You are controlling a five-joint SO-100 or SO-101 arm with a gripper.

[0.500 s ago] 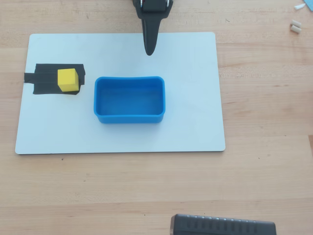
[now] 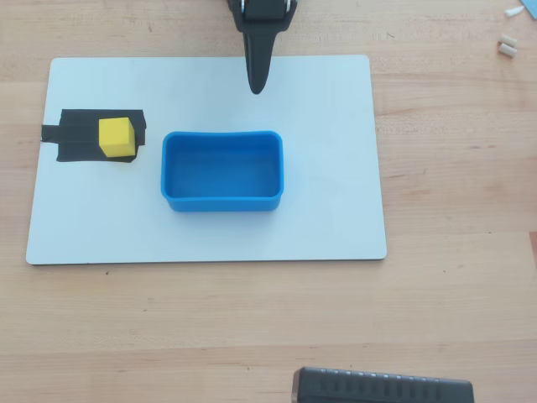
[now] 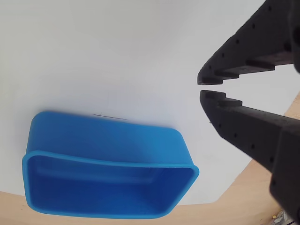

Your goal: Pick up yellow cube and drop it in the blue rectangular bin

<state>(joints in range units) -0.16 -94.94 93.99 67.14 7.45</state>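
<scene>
The yellow cube (image 2: 116, 137) sits on a patch of black tape (image 2: 80, 134) at the left of the white board, in the overhead view only. The blue rectangular bin (image 2: 222, 202) stands empty in the middle of the board, to the right of the cube. My gripper (image 2: 256, 84) hangs over the board's far edge, above the bin's far side and well right of the cube. In the wrist view the gripper (image 3: 201, 87) is empty, its jaws nearly touching, and the bin (image 3: 108, 140) lies at lower left. The cube is out of the wrist view.
The white board (image 2: 336, 168) lies on a wooden table (image 2: 461, 294). A black ribbed object (image 2: 382, 388) sits at the table's near edge. Small white bits (image 2: 507, 46) lie at the top right.
</scene>
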